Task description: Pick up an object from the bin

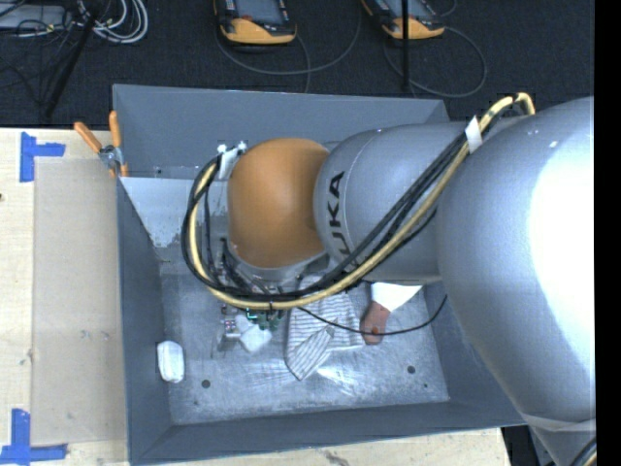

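The gripper (236, 334) is down at the floor of the bin (146, 260), left of centre, just beside a white lump (258, 337) that lies against a striped cloth (315, 346). I cannot tell how far it is open or whether it holds anything. A white oval (170, 360) lies apart to the left.

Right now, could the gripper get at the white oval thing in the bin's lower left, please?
Probably yes. The white oval thing lies alone on the bare floor, apart from the checked cloth, and the gripper hangs close beside it. The bin's wall nearby may crowd it.
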`<state>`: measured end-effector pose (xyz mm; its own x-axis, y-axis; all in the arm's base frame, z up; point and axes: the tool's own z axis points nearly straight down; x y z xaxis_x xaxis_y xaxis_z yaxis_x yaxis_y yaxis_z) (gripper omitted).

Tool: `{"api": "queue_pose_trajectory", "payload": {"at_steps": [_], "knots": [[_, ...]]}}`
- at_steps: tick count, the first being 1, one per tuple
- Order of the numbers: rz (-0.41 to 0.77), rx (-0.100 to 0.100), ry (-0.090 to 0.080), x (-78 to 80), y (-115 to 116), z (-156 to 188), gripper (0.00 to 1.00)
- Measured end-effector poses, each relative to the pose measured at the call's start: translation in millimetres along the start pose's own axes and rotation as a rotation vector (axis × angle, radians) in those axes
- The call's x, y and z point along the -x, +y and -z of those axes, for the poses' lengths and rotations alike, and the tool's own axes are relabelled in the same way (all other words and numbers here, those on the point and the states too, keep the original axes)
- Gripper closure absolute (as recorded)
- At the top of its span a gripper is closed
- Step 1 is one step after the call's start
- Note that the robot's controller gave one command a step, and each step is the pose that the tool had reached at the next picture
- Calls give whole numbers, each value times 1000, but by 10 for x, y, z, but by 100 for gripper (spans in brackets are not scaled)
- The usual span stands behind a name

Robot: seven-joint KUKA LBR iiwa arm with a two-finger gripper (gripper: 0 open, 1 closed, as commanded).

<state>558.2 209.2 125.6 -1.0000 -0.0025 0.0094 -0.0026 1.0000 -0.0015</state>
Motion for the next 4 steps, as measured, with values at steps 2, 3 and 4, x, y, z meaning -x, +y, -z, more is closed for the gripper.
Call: {"api": "queue_pose_trajectory", "payload": {"at_steps": [2, 3, 4], "knots": [[46, 2, -12, 145, -496, -433, 0], [45, 3, -12, 156, -586, -494, 0], [42, 2, -10, 133, -670, -257, 0]]}}
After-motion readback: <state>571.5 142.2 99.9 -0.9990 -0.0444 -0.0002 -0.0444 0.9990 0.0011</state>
